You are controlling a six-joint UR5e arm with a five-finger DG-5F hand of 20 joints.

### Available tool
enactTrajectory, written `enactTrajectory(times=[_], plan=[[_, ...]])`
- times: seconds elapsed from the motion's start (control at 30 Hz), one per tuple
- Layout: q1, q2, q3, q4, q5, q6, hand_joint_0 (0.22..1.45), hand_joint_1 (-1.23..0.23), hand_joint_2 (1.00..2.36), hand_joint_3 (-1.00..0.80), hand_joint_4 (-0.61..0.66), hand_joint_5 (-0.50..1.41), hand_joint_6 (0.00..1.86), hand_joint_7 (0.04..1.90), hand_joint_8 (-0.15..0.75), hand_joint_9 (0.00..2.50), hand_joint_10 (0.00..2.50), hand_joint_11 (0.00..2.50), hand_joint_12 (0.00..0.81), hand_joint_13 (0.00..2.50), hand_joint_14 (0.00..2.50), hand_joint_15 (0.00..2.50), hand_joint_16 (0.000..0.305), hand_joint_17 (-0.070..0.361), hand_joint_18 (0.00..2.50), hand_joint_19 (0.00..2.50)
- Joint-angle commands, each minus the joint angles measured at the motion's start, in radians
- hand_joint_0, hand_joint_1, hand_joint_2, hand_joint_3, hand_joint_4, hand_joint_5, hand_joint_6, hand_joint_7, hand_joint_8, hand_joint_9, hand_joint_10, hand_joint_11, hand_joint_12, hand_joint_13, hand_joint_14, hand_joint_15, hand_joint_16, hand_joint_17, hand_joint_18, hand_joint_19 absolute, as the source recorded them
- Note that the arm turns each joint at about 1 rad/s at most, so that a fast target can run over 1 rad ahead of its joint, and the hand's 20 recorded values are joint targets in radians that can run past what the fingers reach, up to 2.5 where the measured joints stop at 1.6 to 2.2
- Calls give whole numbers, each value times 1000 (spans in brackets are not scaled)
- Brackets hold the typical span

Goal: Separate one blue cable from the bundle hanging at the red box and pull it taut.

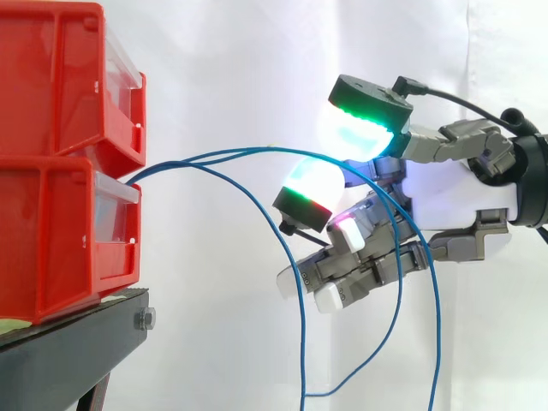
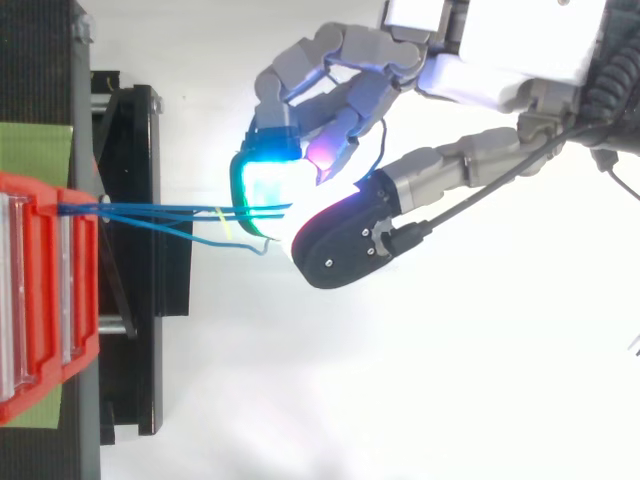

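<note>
right, two red plastic bins (image 1: 60,240) sit stacked on a black metal stand (image 1: 68,351) at the left, with a white curtain (image 1: 240,60) behind. from the gap between them a bundle of thin blue cables (image 1: 231,154) comes out and heads right. two strands run side by side in a gentle arch, up and across to the robot's grey-and-white hand (image 1: 467,193), which hangs in the air well apart from the bins. they run into the front of the hand and come down again in front of its fingers. one drops almost plumb past the bottom edge, the other curves back to the left low down. a third strand (image 1: 303,308) splits off close to the bins and falls in a wide arc on its own. whether the hand is clamped on those two strands or they just lie across it, i can't tell from here. from above, the cables (image 2: 160,210) make a tight, nearly straight fan from the bins (image 2: 40,300) across the stand (image 2: 125,330) to the hand (image 2: 520,45). a green sheet (image 2: 35,150) lies under the bins.
</note>
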Motion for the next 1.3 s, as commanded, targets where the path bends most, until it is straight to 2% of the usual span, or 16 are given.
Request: enactTrajectory(times=[0.0, 0.07, 0.13, 0.2, 0.23, 0.3, 0.37, 0.73, 0.87, 1.0, 1.03, 1.17, 1.27], plan=[[1, 0, 0, 9, 1, 2, 641, -714, 1012, -365, 68, -182, 899, 1109, 306, 1071, 22, 709, 300, 617, 9, 226, 38, 85, 534, 373], [0, 0, 0, 9, 1, 2, 653, -756, 1019, -279, 62, -185, 905, 1188, 301, 1063, 22, 710, 303, 620, 9, 219, 38, 86, 543, 371], [0, 0, 0, 9, -1, 2, 681, -785, 1021, -269, 32, -188, 916, 1196, 302, 1053, 22, 711, 303, 623, 9, 219, 39, 87, 548, 364], [0, 0, 0, 9, 1, 2, 728, -804, 1012, -367, 8, -194, 927, 1202, 301, 1038, 23, 723, 304, 622, 9, 219, 39, 87, 549, 356], [0, 0, 0, 9, 2, 2, 737, -802, 1000, -500, 13, -199, 932, 1082, 293, 1032, 20, 714, 299, 616, 9, 206, 38, 86, 552, 337], [0, 0, 0, 9, 2, 2, 735, -804, 1000, -500, 27, -198, 928, 1029, 284, 1014, 22, 711, 298, 609, 8, 208, 38, 85, 547, 330], [0, 0, 0, 9, 2, 2, 713, -822, 1000, -500, 53, -194, 919, 989, 281, 1013, 21, 705, 295, 598, 8, 203, 37, 83, 535, 316], [-2, 0, 0, 9, 1, 2, 567, -891, 1000, -500, 121, -164, 914, 1079, 282, 1051, 20, 725, 286, 587, 8, 206, 36, 80, 521, 329], [-2, 0, 0, 9, 2, 2, 504, -815, 1000, -500, 117, -164, 917, 1035, 294, 1057, 21, 711, 299, 594, 8, 216, 38, 86, 528, 332], [0, 0, 0, 10, 2, 2, 498, -761, 1000, -500, 115, -164, 915, 1014, 302, 1061, 18, 705, 304, 596, 8, 212, 39, 87, 524, 340], [-2, 0, 0, 10, 2, 2, 510, -695, 1000, -500, 113, -165, 912, 1019, 302, 1066, 21, 721, 302, 593, 8, 216, 38, 86, 519, 345], [-2, 0, 0, 10, 2, 2, 583, -627, 1000, -500, 99, -167, 904, 1037, 294, 1062, 22, 720, 292, 586, 9, 224, 36, 80, 498, 360], [0, 0, 0, 10, 2, 2, 613, -640, 1000, -500, 77, -166, 900, 1076, 292, 1060, 22, 711, 288, 584, 9, 218, 35, 80, 496, 359]])
